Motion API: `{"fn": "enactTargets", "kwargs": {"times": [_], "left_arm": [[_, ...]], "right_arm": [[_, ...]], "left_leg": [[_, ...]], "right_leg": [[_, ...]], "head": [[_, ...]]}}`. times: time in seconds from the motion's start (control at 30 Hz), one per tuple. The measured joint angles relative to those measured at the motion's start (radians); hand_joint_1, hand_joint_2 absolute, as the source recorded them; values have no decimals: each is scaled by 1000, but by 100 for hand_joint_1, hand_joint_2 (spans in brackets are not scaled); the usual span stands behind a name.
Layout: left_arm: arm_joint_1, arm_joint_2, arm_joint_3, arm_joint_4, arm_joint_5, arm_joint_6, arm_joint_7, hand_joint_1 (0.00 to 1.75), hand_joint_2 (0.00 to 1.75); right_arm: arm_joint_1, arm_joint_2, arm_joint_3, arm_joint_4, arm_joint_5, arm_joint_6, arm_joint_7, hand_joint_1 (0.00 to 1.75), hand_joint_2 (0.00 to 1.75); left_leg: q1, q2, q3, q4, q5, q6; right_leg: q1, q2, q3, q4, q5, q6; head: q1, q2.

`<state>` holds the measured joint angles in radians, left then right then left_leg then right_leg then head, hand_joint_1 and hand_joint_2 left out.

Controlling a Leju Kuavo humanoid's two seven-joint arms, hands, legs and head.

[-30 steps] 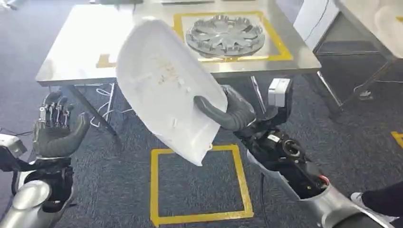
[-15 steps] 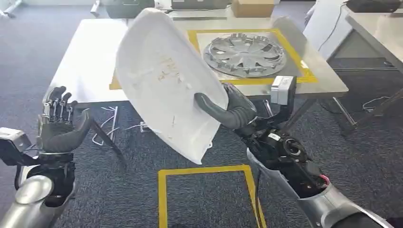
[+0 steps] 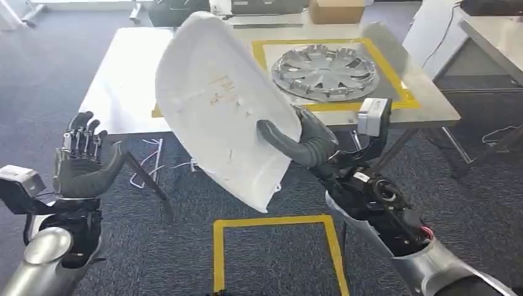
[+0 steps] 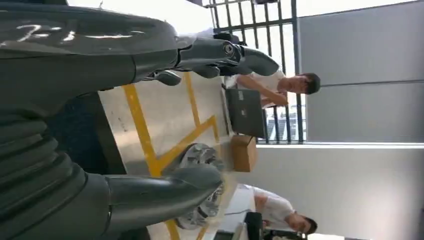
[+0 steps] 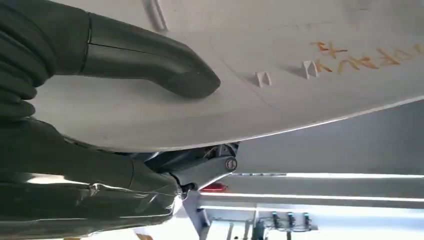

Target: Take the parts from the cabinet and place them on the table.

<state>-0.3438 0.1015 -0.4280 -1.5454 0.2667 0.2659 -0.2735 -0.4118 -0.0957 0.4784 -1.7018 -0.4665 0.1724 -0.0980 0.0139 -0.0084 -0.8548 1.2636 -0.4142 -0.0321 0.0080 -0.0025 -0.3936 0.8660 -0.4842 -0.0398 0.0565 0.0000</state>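
1. Fingers of my right hand [image 3: 305, 143] grip the white panel [image 3: 219, 108], thumb on its face; the rest are hidden behind it.
2. Panel tilts before the table [image 3: 123, 80], covering its middle.
3. My left hand [image 3: 83, 163] is spread, holding nothing.
4. Hubcap [image 3: 325, 63] lies on that table.

cardboard box [image 3: 336, 10] beyond the table's far edge — 2 people [image 4: 280, 84] nearby.

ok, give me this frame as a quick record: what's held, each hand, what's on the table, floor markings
held: large white curved plastic panel, tilted, orange marks on it
right hand: grips the panel's lower edge, thumb over its face
left hand: holds nothing, fingers apart, raised
table: silver metal top, yellow tape square holding a silver wheel cover
far edge: cardboard box
floor: yellow tape square on dark carpet
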Motion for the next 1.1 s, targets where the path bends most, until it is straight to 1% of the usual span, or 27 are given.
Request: {"fn": "enactTargets", "kwargs": {"times": [0.03,0.07,0.13,0.17,0.2,0.23,0.3,0.33,0.37,0.43,0.47,0.5,0.53,0.57,0.63,0.67,0.7,0.73,0.8,0.83,0.87,0.9,0.97,1.0,1.03,1.07,1.1], "left_arm": [[1,0,0,0,0,0,0,0,175],[0,0,0,0,0,0,0,0,175],[-1,1,0,0,0,0,0,0,175],[-3,2,-1,1,0,0,0,0,175],[-2,0,-2,-1,0,0,-1,0,175],[-1,0,-2,0,0,0,0,0,175],[-4,2,-2,0,0,0,0,0,175],[-4,1,-3,0,0,0,0,0,175],[-6,0,-2,-1,0,0,0,0,175],[-7,1,-2,-1,-1,0,0,0,175],[-5,0,-2,-1,-1,0,0,0,175],[-3,1,-2,-1,-2,0,1,0,175],[-2,1,-2,-1,-5,0,2,0,175],[-2,1,-2,-1,-5,-1,2,0,175],[-2,1,-2,-1,-6,-5,3,0,175],[-2,0,-2,0,-6,-5,3,0,175],[-3,0,-2,0,-6,-5,3,0,175],[-2,1,-2,-1,-6,-5,4,0,175],[-2,1,-2,-1,-6,-6,5,0,175],[-2,1,-2,-2,-7,-6,5,0,175],[-1,3,-1,-1,-7,-6,5,0,175],[-4,3,-1,-1,-7,-6,4,0,175],[-1,2,-1,-1,-7,-7,4,0,175],[2,3,-1,-1,-7,-8,4,0,175],[4,3,-1,0,-7,-9,4,0,175],[4,3,0,0,-7,-11,4,0,175],[4,3,0,0,-8,-14,4,0,175]], "right_arm": [[1,0,0,0,0,0,0,175,175],[1,0,0,0,0,0,0,175,175],[0,0,0,0,0,0,-1,175,175],[0,0,0,0,0,0,-1,175,175],[-1,0,0,0,0,-1,3,175,175],[-1,0,0,-2,0,-1,-2,175,175],[0,0,0,-3,0,-1,0,175,175],[0,0,-1,-4,1,-5,1,175,175],[-1,0,-2,-5,2,-5,0,175,175],[-2,0,-1,-5,2,-2,0,175,175],[0,0,-1,-4,2,-2,0,175,175],[3,0,0,-3,2,0,0,175,175],[5,0,0,-3,2,1,0,175,175],[5,0,-1,-3,2,1,0,175,175],[3,0,-1,-3,2,2,-1,175,175],[3,0,-1,-3,2,2,-1,175,175],[3,0,0,-2,2,2,-1,175,175],[0,0,0,-2,2,2,0,175,175],[-1,0,0,-2,2,2,-1,175,175],[0,0,-1,-3,2,2,-1,175,175],[-1,0,-1,-3,2,1,-1,175,175],[-4,0,-1,-3,2,3,-2,175,175],[0,0,0,-2,2,3,0,175,175],[2,0,0,-2,2,3,-1,175,175],[3,0,0,-2,2,3,-1,175,175],[3,0,1,-2,2,3,-1,175,175],[3,0,1,-2,2,3,-1,175,175]], "left_leg": [[7,1,12,-15,15,-9],[15,3,51,-81,47,-19],[30,14,160,-274,119,-39],[23,8,173,-279,85,-40],[24,-1,169,-287,84,-15],[21,0,168,-278,76,0],[16,0,170,-273,63,19],[19,0,180,-276,58,29],[19,1,186,-276,53,36],[17,1,194,-277,44,44],[15,1,197,-277,40,46],[12,1,200,-277,37,47],[11,-1,205,-277,33,47],[9,-3,214,-277,29,46],[7,-7,234,-277,19,42],[9,-7,237,-281,16,39],[3,-8,237,-281,18,34],[6,-9,234,-284,20,29],[8,-8,237,-294,25,17],[5,-6,237,-293,19,10],[6,-2,235,-273,9,8],[5,0,204,-215,-22,8],[4,0,112,-49,-85,6],[4,0,71,14,-99,5],[4,0,56,25,-86,6],[4,0,71,-18,-49,8],[4,0,105,-93,-3,12]], "right_leg": [[-7,0,2,2,-5,8],[-15,1,4,8,-12,18],[-31,2,11,31,-40,42],[-29,0,-8,39,-53,53],[-24,-1,-11,51,-64,62],[-26,2,-6,43,-64,65],[-29,2,6,34,-71,76],[-31,1,12,38,-82,79],[-31,1,-6,83,-102,79],[-28,1,-115,273,-171,82],[-28,1,-173,359,-194,83],[-28,1,-220,413,-195,81],[-27,1,-239,412,-169,78],[-27,1,-233,358,-112,72],[-24,2,-177,178,18,57],[-20,4,-160,124,40,51],[-13,5,-157,112,39,52],[-11,4,-147,93,27,49],[-9,7,-141,92,28,47],[-21,7,-123,71,38,40],[-18,7,-116,64,41,39],[-17,6,-114,62,42,34],[-13,6,-114,63,38,28],[-11,6,-114,64,36,25],[-9,6,-113,65,33,24],[-8,8,-108,65,29,24],[-7,9,-102,65,24,25]], "head": [[-4,0],[-8,0],[-19,0],[-34,0],[-36,0],[-28,0],[-21,0],[-18,0],[-8,0],[7,0],[13,0],[17,0],[19,0],[23,0],[31,0],[31,0],[24,0],[30,0],[23,0],[21,0],[16,0],[5,0],[-9,0],[-13,0],[-17,0],[-22,0],[-26,0]]}}
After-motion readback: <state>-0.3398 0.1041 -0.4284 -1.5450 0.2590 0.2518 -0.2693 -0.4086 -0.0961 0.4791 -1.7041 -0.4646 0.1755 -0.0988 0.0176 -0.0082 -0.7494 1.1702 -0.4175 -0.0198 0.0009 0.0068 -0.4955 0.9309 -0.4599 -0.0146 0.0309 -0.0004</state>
